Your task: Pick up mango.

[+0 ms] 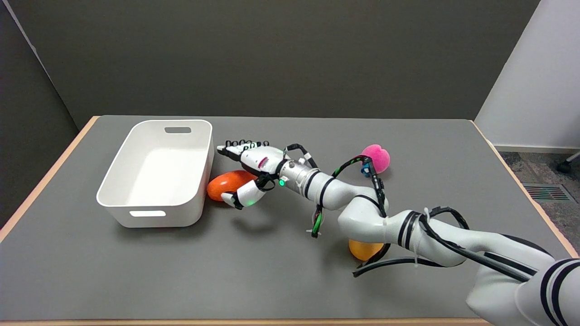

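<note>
single head view only, so no second view shares anything with it. camera sits above the near edge of the table, looking down and across toward the far edge and the dark wall behind. mid distance: the whole far edge and both far corners are in frame, the left edge runs diagonally down the left side, the right edge slants down the right side, and the near edge shows only as a thin wood strip at the bottom. near corners are cut off. right arm enters from the lower right corner of the picture, closest to the lens. a strip of floor shows past the right edge.
</note>
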